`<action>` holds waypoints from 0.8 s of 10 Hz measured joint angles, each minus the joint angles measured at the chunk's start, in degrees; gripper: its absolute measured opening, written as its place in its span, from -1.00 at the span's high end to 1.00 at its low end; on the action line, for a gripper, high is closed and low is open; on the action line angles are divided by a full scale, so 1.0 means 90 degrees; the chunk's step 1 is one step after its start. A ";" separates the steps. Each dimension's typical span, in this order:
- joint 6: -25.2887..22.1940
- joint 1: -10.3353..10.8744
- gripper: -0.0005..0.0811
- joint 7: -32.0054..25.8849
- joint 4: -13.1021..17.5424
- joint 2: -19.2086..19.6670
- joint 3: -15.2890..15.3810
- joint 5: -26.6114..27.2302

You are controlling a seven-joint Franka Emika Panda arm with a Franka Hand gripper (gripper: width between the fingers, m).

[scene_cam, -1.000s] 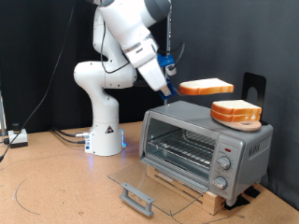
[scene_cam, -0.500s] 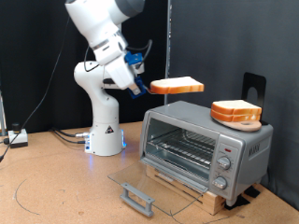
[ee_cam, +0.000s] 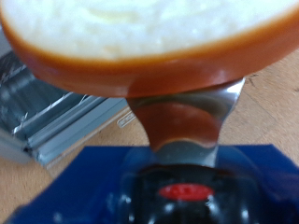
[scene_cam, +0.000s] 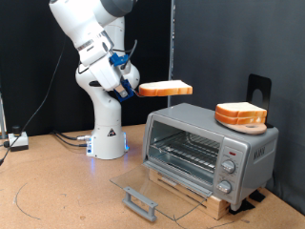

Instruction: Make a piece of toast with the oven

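The piece of toast (scene_cam: 165, 89) hangs flat in the air above the exterior view's left end of the oven (scene_cam: 210, 146), with my gripper (scene_cam: 136, 93) holding the spatula under it. The silver oven sits on a wooden base with its glass door (scene_cam: 152, 188) dropped open and the wire rack (scene_cam: 191, 151) bare. In the wrist view the toast (ee_cam: 149, 42) fills the upper part, pale face and orange crust, resting on a metal spatula blade; the oven's corner (ee_cam: 56, 117) shows below it.
A thicker stack of bread slices (scene_cam: 240, 115) rests on the oven's roof at the exterior view's right. A black stand (scene_cam: 259, 89) rises behind it. The arm's white base (scene_cam: 107, 134) stands left of the oven, with cables (scene_cam: 38, 143) on the wooden table.
The arm has swung to the exterior view's left, carrying the toast from above the oven's roof to a point over its left end, at the same height.
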 joint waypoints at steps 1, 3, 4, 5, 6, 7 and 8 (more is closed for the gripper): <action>-0.0061 0.0001 -0.02 -0.0552 -0.0049 0.0031 -0.0015 -0.0123; -0.0053 -0.0041 -0.02 -0.1170 -0.0088 0.0214 -0.0055 -0.0498; 0.0083 -0.0087 -0.02 -0.1189 -0.0087 0.0380 -0.0062 -0.0684; 0.0245 -0.0132 -0.02 -0.1189 -0.0076 0.0590 -0.0075 -0.0817; 0.0431 -0.0179 -0.02 -0.1189 -0.0063 0.0819 -0.0090 -0.0916; 0.0613 -0.0224 -0.02 -0.1193 -0.0053 0.1050 -0.0099 -0.1026; 0.0779 -0.0250 -0.02 -0.1229 -0.0053 0.1267 -0.0106 -0.1071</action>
